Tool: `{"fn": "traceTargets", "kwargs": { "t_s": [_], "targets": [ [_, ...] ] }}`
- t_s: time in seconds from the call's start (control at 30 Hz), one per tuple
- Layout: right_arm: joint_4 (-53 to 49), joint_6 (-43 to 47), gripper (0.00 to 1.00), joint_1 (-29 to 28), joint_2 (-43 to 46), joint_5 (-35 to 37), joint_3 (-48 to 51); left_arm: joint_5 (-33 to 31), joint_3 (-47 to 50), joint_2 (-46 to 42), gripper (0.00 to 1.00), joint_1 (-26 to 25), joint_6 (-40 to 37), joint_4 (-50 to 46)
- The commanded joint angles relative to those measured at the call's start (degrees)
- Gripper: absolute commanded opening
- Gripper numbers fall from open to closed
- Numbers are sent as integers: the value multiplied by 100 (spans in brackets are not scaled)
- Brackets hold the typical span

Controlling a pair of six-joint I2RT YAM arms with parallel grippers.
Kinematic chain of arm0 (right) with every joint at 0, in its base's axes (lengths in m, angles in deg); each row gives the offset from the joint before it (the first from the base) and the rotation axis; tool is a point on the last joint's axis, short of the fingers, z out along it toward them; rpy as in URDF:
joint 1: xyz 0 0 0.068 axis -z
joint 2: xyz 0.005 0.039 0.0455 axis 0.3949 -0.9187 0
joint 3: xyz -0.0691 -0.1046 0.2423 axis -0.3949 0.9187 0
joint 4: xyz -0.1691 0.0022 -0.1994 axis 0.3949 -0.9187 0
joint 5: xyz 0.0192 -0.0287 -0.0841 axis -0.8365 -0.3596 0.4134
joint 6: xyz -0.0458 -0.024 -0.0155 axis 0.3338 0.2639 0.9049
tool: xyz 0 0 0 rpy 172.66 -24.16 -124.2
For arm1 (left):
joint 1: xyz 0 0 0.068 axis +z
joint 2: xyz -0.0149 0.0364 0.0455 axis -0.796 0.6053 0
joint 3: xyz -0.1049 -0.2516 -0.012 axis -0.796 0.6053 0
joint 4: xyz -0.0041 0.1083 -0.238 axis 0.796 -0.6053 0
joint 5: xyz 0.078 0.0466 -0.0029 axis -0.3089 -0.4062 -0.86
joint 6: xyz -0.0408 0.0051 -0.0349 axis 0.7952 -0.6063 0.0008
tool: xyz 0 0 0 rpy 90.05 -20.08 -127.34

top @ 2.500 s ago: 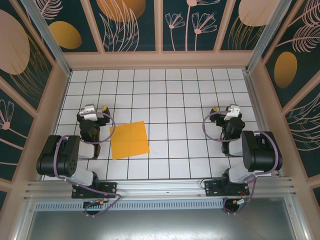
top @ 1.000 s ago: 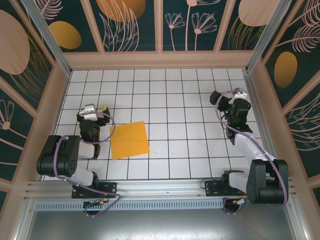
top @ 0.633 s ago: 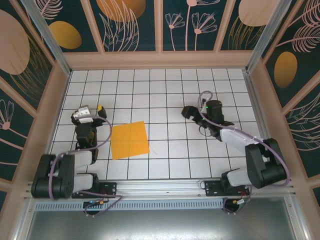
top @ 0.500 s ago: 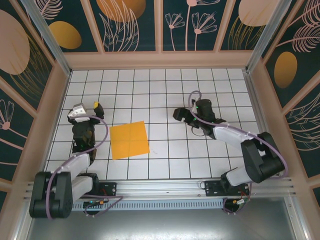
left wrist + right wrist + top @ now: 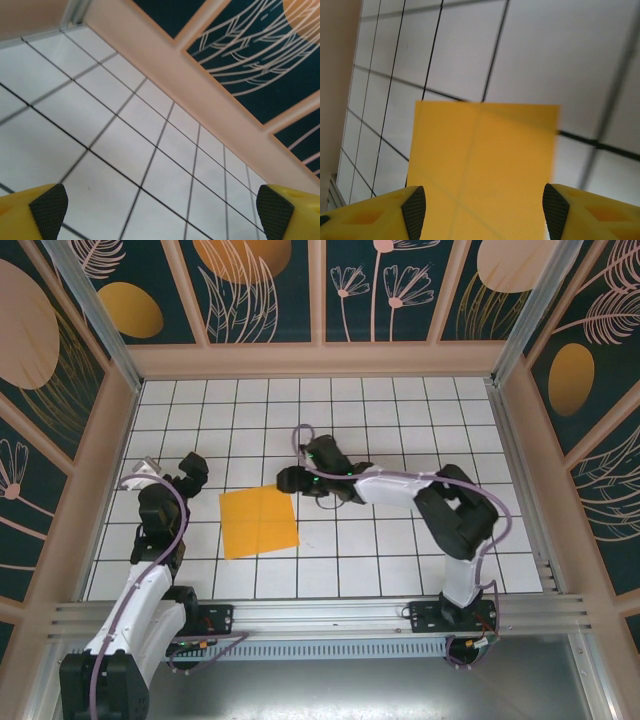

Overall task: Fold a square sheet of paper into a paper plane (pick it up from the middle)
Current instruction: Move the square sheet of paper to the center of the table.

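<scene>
no legible text, label, brand, number or sign in any view.

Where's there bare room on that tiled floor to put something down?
Free: the tile rows along the back wall, and the tiles right of the right arm. Crowded: around the square sheet of paper, with the right gripper at its far corner and left gripper beside.

One paper sheet (image 5: 259, 521) is lying on the tabletop (image 5: 350, 560); the right arm (image 5: 400, 485) is stretching to its far corner, and the left gripper is beside it.
</scene>
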Motion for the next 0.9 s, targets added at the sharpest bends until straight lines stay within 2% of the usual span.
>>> {"fn": "traceTargets", "kwargs": {
  "t_s": [0.0, 0.23, 0.43, 0.67, 0.87],
  "targets": [
    [-599, -5, 66, -378, -491, 40, -628, 512, -6, -122, 99, 25, 495, -481],
    [-1092, -105, 62, -754, -1343, 138, -1476, 521, -80, -160, 99, 29, 398, -1039],
    [-1220, -272, 59, -674, -1456, 380, -1255, 707, -72, -187, 99, 25, 272, -1082],
    [-1238, 102, 57, -76, -967, 848, -307, 1835, 19, -15, 99, 25, 205, -725],
    [-1221, 1192, 58, 652, -367, 651, 307, 2575, 157, 138, 99, -8, 324, -359]
  ]
}}
